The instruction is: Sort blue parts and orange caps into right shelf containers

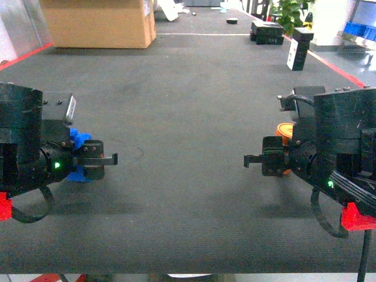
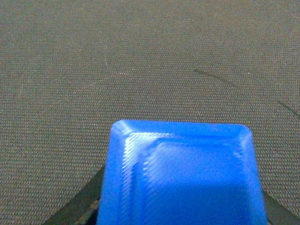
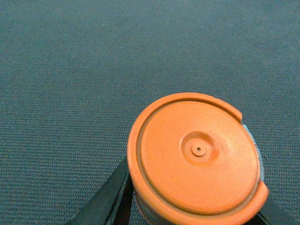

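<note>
A blue part with a bevelled square face fills the lower left wrist view, and dark fingers flank it on both sides. In the head view my left gripper is shut on this blue part above the dark mat. A round orange cap sits between the fingers of my right gripper. That gripper is shut on the orange cap at the right of the head view. The right shelf containers show as blue crates far off at the top right.
The dark mat has red tape lines along its sides. A large cardboard box stands at the back left. A black-and-white box and low black cases stand at the back right.
</note>
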Motion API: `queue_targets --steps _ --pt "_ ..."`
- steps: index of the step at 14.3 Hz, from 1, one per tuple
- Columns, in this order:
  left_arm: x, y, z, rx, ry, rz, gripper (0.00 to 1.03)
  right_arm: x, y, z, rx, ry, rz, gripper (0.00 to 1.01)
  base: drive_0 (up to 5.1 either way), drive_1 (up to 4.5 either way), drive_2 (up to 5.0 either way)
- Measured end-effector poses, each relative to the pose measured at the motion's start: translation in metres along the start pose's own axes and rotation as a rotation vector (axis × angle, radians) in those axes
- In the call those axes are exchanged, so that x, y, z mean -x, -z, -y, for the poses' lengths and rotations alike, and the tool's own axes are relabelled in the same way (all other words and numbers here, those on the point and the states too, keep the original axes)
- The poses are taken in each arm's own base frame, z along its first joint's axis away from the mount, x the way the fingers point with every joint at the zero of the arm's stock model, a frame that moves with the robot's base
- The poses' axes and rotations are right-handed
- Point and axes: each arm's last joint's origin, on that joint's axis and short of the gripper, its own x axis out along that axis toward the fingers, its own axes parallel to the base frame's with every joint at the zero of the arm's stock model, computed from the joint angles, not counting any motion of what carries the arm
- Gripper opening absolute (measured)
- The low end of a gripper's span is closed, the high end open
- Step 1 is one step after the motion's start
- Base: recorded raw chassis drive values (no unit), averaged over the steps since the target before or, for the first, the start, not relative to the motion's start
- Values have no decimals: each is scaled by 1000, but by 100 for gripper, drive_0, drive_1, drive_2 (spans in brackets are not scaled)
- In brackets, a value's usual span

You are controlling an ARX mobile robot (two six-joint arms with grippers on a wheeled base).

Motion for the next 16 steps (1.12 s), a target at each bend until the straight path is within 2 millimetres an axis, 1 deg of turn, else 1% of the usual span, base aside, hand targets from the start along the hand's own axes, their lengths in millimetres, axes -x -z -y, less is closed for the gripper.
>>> queue_targets --steps 1,2,4,5,6,7,9,10,11,13,14,15,16 --pt "0 -1 0 1 0 6 47 0 0 0 -2 1 3 44 0 0 0" --pt "0 -2 0 3 -4 18 44 0 -1 0 -4 2 14 44 0 0 0" --pt "2 -2 -1 23 -5 52 44 4 -2 1 -13 10 38 44 0 0 0" --pt "7 -2 -2 40 3 79 44 10 -5 2 -21 15 63 44 0 0 0" --pt "17 -5 -4 61 -17 134 44 23 -13 3 -33 23 115 44 0 0 0" --pt "32 -15 -7 90 -41 220 44 37 -21 5 -46 28 168 44 0 0 0" --pt "69 -40 -13 132 -90 408 44 75 -42 8 -60 38 302 44 0 0 0" --pt "91 -49 -15 137 -122 492 44 99 -49 12 -57 48 353 44 0 0 0" --pt "114 -51 -16 130 -148 545 44 126 -51 20 -47 69 386 44 0 0 0" --pt "152 -50 -19 106 -184 601 44 173 -55 32 -6 115 433 44 0 0 0" --pt "171 -54 -22 105 -203 643 44 195 -62 36 3 137 477 44 0 0 0" --pt "195 -58 -24 102 -219 686 44 222 -68 39 2 149 534 44 0 0 0" --pt "213 -59 -25 107 -232 716 44 244 -70 40 2 151 580 44 0 0 0"
